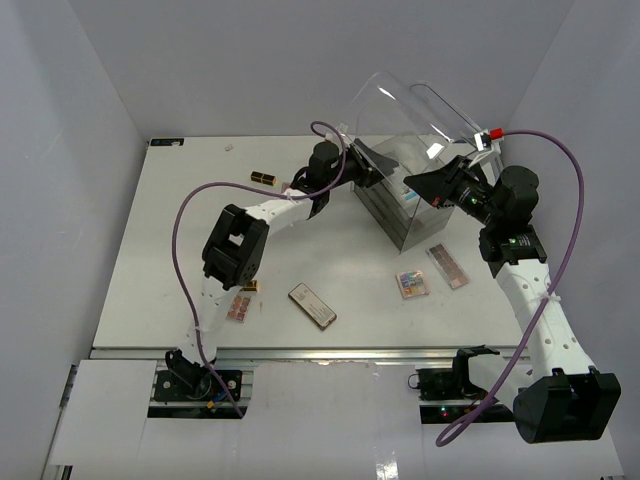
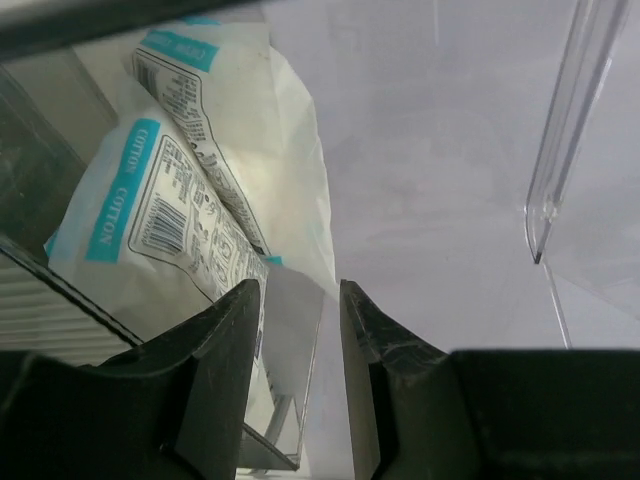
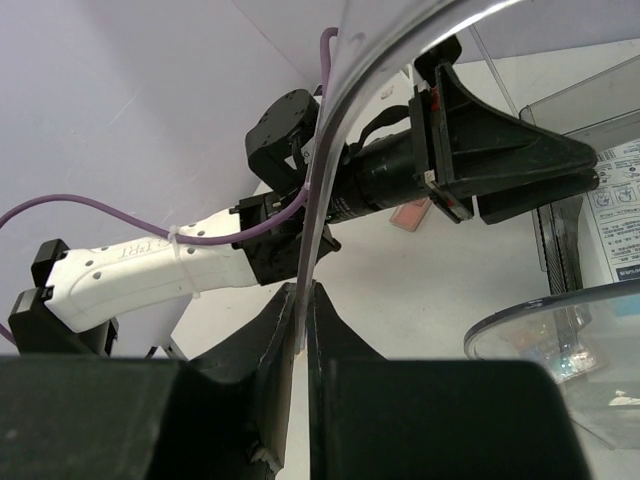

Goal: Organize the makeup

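Observation:
My left gripper (image 1: 372, 166) reaches into the top of the clear acrylic box (image 1: 385, 222); its jaws (image 2: 300, 287) stand open, gripping nothing. The white packet (image 2: 170, 200) with blue print lies inside the box just ahead of the fingers, also showing as a white packet (image 1: 410, 197) from above. My right gripper (image 3: 303, 292) is shut on the edge of the raised clear lid (image 3: 325, 150). On the table lie a lipstick (image 1: 263, 177), a long pale compact with a dark rim (image 1: 312, 305), a pink palette (image 1: 238, 307), a multicolour palette (image 1: 411, 283) and another pink palette (image 1: 448, 265).
The curved clear lid (image 1: 400, 105) stands tilted up over the box at the back right. A thin acrylic panel (image 2: 560, 130) hangs to the right of the left fingers. Purple cables loop above both arms. The table edge (image 1: 300, 350) runs in front of the arm bases.

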Robot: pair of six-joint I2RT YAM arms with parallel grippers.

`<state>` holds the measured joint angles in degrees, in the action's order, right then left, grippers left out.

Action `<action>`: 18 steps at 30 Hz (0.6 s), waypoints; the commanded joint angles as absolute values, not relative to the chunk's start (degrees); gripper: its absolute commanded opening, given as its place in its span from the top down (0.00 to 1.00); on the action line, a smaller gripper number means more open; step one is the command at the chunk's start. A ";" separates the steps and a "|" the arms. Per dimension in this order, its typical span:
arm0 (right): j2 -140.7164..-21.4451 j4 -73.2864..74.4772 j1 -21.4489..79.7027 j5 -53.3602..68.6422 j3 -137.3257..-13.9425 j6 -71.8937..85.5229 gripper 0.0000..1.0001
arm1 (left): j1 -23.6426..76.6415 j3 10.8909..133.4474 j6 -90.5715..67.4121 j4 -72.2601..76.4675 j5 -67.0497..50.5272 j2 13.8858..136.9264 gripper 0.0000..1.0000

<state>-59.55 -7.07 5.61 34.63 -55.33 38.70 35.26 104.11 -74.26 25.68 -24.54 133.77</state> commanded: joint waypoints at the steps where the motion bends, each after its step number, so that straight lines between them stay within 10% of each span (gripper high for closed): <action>1: -56.87 -14.06 4.75 33.65 -56.51 37.62 0.89 | 34.49 95.04 -69.79 26.54 -24.78 121.22 0.51; 18: -54.24 -4.64 4.48 36.04 -53.90 28.04 0.86 | 23.99 42.81 -58.65 30.37 -26.88 85.02 0.50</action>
<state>-57.58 -4.02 5.09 34.86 -53.44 34.16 27.66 49.27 -61.38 29.08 -25.82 91.11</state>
